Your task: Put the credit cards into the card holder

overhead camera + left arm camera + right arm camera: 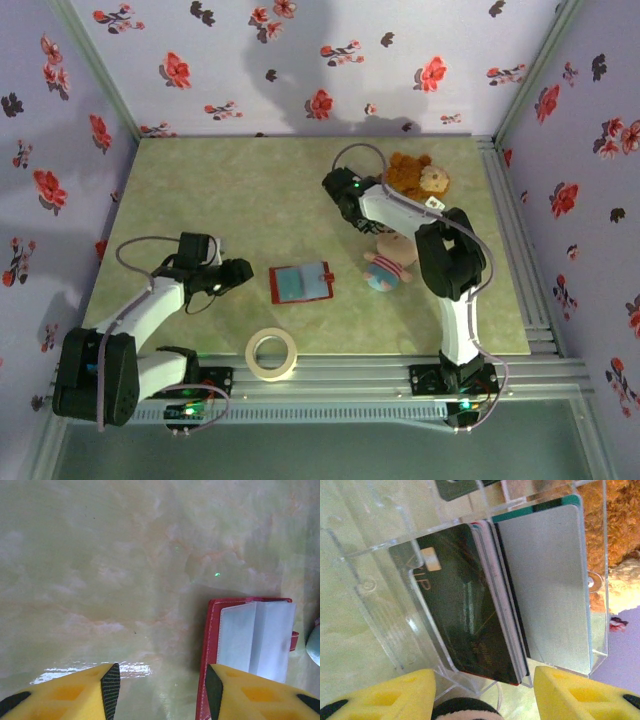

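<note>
The left pincer (162, 680) stands apart and empty, one finger over an edge of the open red card holder (212, 630) lying on the table (100, 580). The right pincer (485, 685), beyond and to the right of the card holder, is also apart, facing the credit cards (465, 610) that stand upright in a clear stand (375, 600).

The marbled table (200, 190) bears an open card holder (301, 283) near centre, tape roll (272, 354) at six o'clock, teddy (415, 177) at one, doll (388, 270) at three.
</note>
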Controlling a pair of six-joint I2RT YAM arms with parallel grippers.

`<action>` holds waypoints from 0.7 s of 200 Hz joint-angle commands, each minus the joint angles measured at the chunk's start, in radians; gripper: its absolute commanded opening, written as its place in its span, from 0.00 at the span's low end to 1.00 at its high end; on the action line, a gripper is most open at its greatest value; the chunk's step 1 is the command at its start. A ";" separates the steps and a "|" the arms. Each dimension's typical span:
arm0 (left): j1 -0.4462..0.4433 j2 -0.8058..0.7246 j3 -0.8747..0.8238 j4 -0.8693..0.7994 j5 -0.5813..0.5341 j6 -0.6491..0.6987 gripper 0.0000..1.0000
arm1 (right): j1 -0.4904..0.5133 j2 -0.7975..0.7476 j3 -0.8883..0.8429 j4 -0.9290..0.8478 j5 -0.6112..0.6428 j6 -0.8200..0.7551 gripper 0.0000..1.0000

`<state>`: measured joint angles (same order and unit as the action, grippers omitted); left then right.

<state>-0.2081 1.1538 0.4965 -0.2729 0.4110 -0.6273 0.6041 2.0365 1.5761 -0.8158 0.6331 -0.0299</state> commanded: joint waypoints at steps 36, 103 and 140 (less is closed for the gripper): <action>0.009 0.011 0.030 -0.022 0.008 0.026 0.52 | -0.035 0.046 0.041 0.016 0.015 -0.050 0.50; 0.009 0.027 0.044 -0.041 0.006 0.039 0.52 | -0.024 0.049 0.054 0.016 0.136 -0.052 0.23; 0.009 0.036 0.052 -0.048 0.005 0.053 0.52 | -0.019 0.033 0.055 -0.001 0.207 -0.036 0.20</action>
<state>-0.2081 1.1767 0.5144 -0.2924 0.4110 -0.6151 0.5808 2.0872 1.6138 -0.8059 0.7460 -0.0860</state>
